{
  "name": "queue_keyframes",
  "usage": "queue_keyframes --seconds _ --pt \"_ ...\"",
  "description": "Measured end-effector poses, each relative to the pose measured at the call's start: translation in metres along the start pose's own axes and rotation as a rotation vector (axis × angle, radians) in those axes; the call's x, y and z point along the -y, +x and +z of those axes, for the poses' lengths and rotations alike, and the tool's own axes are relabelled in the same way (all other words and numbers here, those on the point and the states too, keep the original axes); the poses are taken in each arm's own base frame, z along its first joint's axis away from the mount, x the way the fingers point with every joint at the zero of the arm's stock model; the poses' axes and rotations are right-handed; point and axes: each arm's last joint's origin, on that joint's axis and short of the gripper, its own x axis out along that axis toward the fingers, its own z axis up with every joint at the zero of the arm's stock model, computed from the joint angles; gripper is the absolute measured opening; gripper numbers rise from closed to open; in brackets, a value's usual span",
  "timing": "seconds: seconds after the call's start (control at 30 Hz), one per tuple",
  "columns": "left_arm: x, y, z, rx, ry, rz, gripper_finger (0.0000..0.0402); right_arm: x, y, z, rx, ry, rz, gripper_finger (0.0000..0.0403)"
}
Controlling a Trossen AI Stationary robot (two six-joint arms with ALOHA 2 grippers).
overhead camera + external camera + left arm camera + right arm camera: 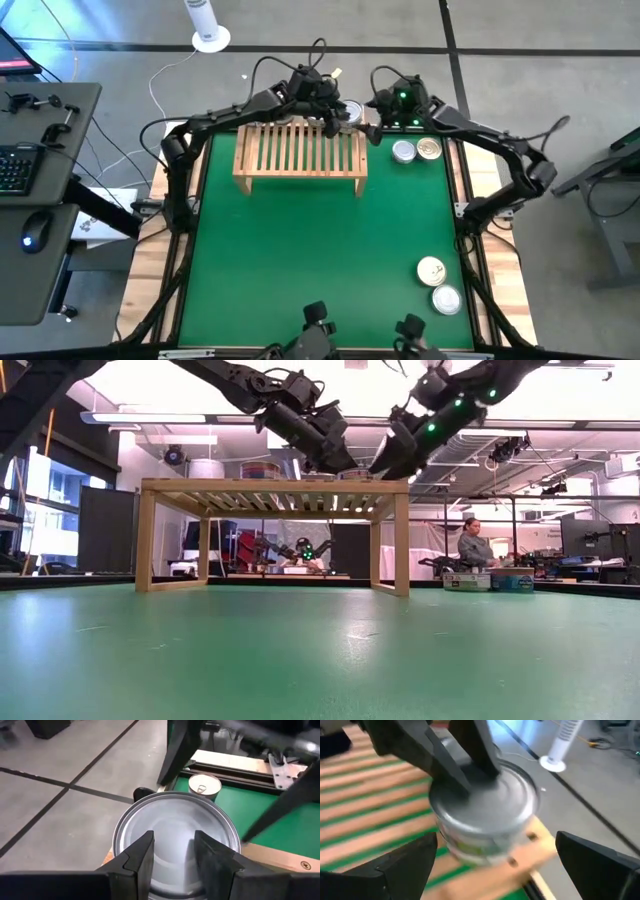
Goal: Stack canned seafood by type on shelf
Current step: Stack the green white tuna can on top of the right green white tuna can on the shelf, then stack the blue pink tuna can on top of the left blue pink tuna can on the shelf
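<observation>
The light-wood shelf (300,150) stands at the far middle of the green mat (320,250). A silver-grey tin (490,815) stands upright on the shelf's far right corner; it also shows in the left wrist view (172,817). My left gripper (338,115) is over this tin, its fingers a narrow gap apart. My right gripper (375,128) is just right of the shelf corner, wide open, one finger (405,865) on either side of the tin and clear of it. My left gripper comes at the tin from above, its fingers slanting down. Both fingertips (480,772) meet the tin's flat top face (172,827) near its middle, a narrow gap between them. They grip nothing. The tin stands upright with its base on the shelf's corner slats.
Two tins (403,151) (429,149) stand on the mat right of the shelf; a gold-toned one shows in the left wrist view (204,785). Two more tins (431,269) (446,299) stand at the near right. The mat's middle and left are bare.
</observation>
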Motion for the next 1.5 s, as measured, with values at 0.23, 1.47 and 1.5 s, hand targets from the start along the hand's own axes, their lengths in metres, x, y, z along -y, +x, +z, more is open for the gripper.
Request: queue_keyframes --seconds 0.23,1.47,1.5 --pt "0.004 0.002 0.003 0.036 0.006 0.003 0.0126 -0.005 -0.035 0.004 -0.034 -0.015 -0.053 0.04" --pt "0.178 -0.136 -0.009 -0.073 0.326 0.02 0.0126 -0.158 -0.118 -0.128 -0.167 -0.159 -0.048 0.04" --pt "0.188 -0.137 -0.016 -0.079 0.323 0.017 0.0126 -0.16 -0.12 -0.131 -0.192 -0.148 -0.056 0.04"
